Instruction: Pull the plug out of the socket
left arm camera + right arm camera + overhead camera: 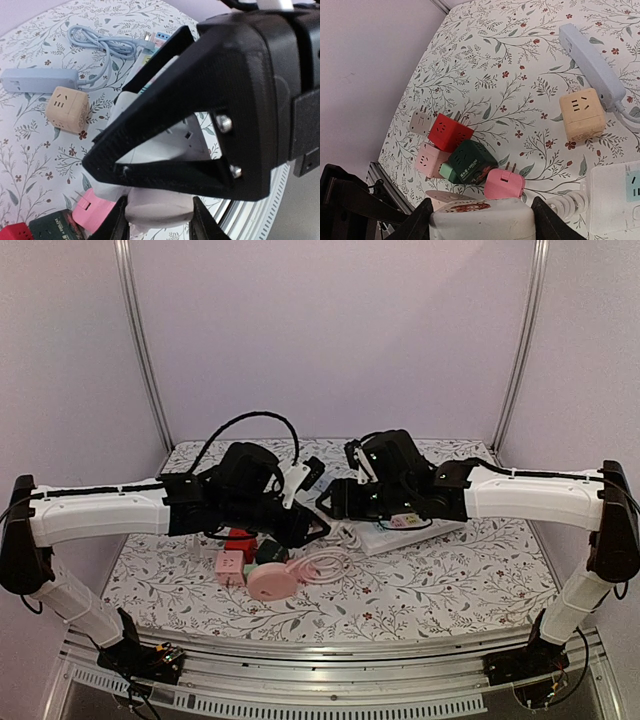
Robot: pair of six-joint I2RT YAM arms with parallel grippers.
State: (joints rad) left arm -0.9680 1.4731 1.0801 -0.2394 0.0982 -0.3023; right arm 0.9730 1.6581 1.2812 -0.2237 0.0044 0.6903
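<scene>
Plug point(160, 214), white, over the middle of the counter point(520, 75) between the two arms, seen at the bottom edge of the left wrist view. Left tool point(160, 202) closed on it, both fingers point(120, 222) against its sides. Right tool point(481, 204) close opposite the left one in the top view, closed on the socket point(482, 221), a white rounded block with a red-printed label on its upper face. One black triangular finger of the right tool across most of the left wrist view, hiding the joint of plug and socket; plug seated or parted not discernible. On the counter beyond the socket, in the right wrist view, a cluster of small adapters touching one another: pink adapter point(505, 184) with two prongs upward, dark green cube point(472, 161), red cube point(450, 132), pink cube point(431, 160), grey adapter point(420, 121) at the far side. Well apart from the cluster, beige cube point(581, 116) just beside pale blue power strip point(590, 60), with blue cable point(100, 45) looped on the counter. White power strip point(620, 195) at the right edge of the right wrist view, coiled white cable point(565, 205) just beside it.
</scene>
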